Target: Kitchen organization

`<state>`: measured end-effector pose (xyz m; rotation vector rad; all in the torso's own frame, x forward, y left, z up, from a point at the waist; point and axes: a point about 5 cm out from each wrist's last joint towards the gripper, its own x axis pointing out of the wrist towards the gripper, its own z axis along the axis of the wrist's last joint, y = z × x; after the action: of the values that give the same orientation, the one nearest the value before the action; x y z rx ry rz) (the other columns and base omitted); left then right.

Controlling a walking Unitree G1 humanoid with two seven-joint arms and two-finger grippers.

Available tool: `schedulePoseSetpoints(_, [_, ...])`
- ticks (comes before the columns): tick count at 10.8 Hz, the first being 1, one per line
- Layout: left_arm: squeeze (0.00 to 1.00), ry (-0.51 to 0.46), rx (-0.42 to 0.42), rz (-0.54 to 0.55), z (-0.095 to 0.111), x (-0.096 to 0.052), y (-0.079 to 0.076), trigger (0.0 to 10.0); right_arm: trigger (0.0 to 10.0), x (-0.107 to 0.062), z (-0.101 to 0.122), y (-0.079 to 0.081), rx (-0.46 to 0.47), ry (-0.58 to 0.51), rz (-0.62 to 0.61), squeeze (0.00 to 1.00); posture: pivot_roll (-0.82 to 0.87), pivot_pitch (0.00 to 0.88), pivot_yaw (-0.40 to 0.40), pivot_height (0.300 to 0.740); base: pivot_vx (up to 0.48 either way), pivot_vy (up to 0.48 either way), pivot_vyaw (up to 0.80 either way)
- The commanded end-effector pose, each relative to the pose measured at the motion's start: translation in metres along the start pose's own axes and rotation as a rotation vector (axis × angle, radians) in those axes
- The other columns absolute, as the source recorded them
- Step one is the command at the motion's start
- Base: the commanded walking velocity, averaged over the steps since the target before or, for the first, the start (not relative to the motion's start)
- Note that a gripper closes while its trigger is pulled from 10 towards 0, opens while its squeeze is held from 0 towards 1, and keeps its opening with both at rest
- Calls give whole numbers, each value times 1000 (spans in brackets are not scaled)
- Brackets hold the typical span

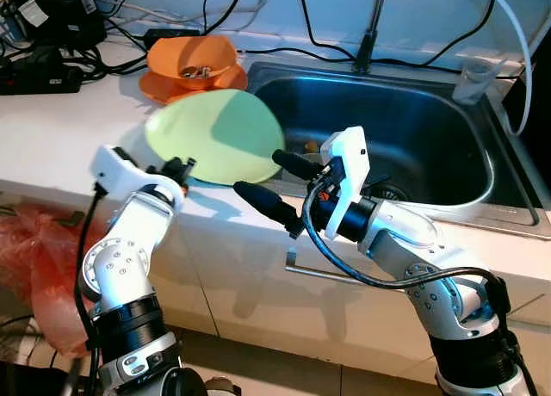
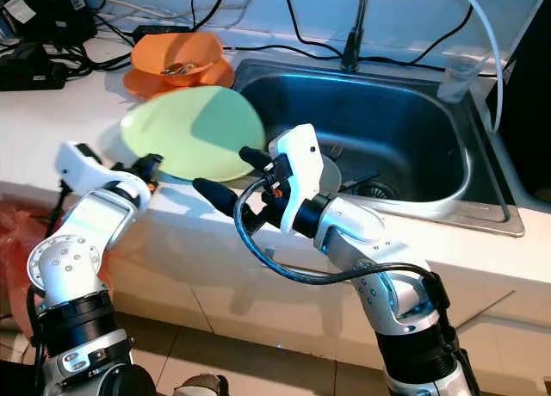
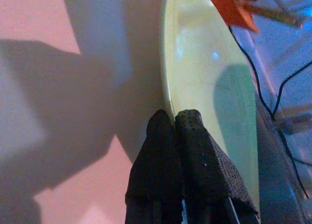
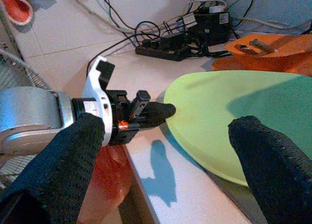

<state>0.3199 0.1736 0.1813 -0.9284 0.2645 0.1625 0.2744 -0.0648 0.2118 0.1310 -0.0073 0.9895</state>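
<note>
Pale green plate sits at the near edge of the white countertop, just left of the steel sink, its right rim reaching over the sink's left edge. It looks tilted, far side raised; whether the near rim touches the counter cannot be told.

Left gripper is at the plate's near-left rim. In the left wrist view its two black fingers are pressed together at the rim of the plate: clenched, with the plate edge pinched between or just beside them; exact contact is not resolvable.

Right gripper hovers over the near counter edge, just right of the plate, fingers spread wide and grasping nothing. One finger points at the plate's right rim; the other lies nearer, over the counter lip. Right wrist view: both fingers apart, plate between them, left gripper beyond.

Orange bowl on an orange plate stands behind the green plate, holding small items. Power strip and cables far left. Faucet behind sink. Red plastic bag near left, below counter
</note>
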Motion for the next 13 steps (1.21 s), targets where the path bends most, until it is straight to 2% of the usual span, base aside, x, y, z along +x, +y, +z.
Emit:
schedulePoseSetpoints(1, [0, 74, 34, 2, -11, 6, -5, 0, 10000, -5, 6, -9, -47, 0, -71, 0, 106, 53, 42, 740, 0, 0, 0])
schedulePoseSetpoints(2, [0, 95, 47, -24, -12, 10, -12, 0, 10000, -12, 3, -18, -60, 40, -159, 0, 91, 59, 54, 740, 0, 0, 0])
schedulePoseSetpoints(4, [0, 122, 59, -50, -16, 16, -18, 0, 10000, -23, 0, -27, -82, 96, -257, 0, 65, 67, 65, 740, 0, 0, 0])
schedulePoseSetpoints(9, [0, 151, 39, -75, -23, 25, -24, 0, 10000, -44, 4, -30, -114, 159, -334, 0, 30, 68, 70, 740, 0, 0, 0])
schedulePoseSetpoints(13, [0, 159, 31, -102, -31, 35, -33, 0, 10000, -54, 2, -31, -106, 219, -367, 0, -6, 67, 72, 740, 0, 0, 0])
